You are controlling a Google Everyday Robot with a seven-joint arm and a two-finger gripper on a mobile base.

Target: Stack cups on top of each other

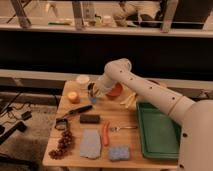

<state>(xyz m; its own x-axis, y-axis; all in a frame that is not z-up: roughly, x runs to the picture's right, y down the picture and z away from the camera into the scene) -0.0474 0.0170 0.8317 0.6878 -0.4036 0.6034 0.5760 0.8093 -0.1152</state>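
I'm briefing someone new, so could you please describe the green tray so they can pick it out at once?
On the wooden table, look to its right end, under the white arm whose gripper is at the far left by the cups. The green tray lies there: the only large, flat, rimmed rectangle, far bigger than the neighbouring blue sponge.

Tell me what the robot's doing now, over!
Gripper low at table's back-left, over the cups. Cups mostly hidden by arm. Orange-red bowl right beside, orange fruit left.

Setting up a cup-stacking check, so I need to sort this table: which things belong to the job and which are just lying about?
Job:
- cups, beside the orange-red bowl
- pincer, down at the cups

Lying about:
- green tray
- grapes
- blue sponge
- carrot
- orange fruit
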